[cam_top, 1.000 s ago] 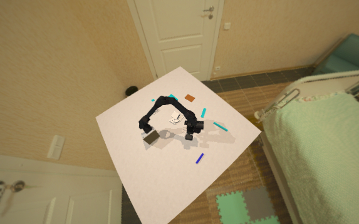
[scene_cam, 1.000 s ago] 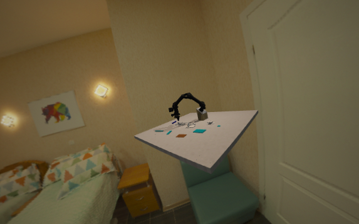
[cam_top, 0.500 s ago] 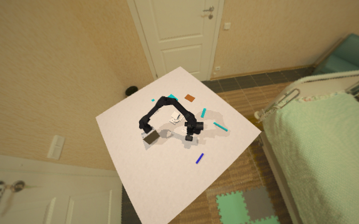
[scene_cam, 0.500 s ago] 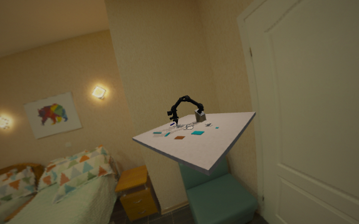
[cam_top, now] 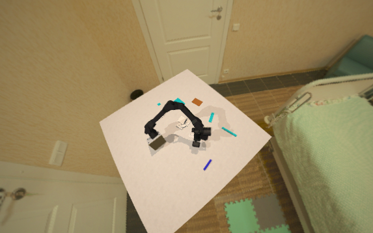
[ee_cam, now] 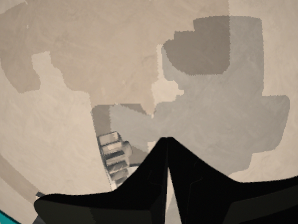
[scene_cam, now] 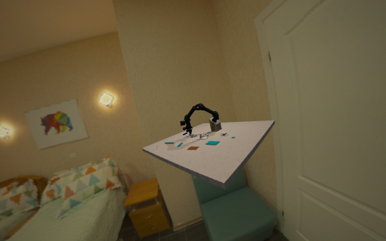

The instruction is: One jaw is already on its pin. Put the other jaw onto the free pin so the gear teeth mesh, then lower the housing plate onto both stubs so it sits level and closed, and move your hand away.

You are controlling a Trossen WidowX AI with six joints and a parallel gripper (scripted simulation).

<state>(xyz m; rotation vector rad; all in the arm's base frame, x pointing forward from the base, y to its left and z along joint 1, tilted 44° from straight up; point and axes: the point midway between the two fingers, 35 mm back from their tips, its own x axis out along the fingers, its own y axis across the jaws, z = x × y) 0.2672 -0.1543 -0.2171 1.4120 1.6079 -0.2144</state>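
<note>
Setting: a home-like bedroom, indicated by a bed with a pale green textured cover [cam_top: 344, 156] [scene_cam: 76, 215], triangle-patterned pillows [scene_cam: 86, 182], a wooden bedside cabinet with drawers [scene_cam: 150, 215], glowing square wall lamps [scene_cam: 106, 99] and a multicoloured bear picture [scene_cam: 57, 122].

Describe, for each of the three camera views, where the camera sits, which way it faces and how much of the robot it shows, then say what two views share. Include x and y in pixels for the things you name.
Top: high above the white table [cam_top: 171, 182] [scene_cam: 228, 168], facing steeply down; the whole arm [cam_top: 175, 105] [scene_cam: 199, 106] shows.
Exterior: off to one side, looking across the table toward walls; it also shows the whole arm.
Wrist: on the arm, looking past the gripper [cam_top: 196, 144] [scene_cam: 190, 134] [ee_cam: 168, 138] at the tabletop; only its dark fingers show.
Shared: top and exterior both show the orange rectangle [cam_top: 197, 101] [scene_cam: 193, 148].
</note>
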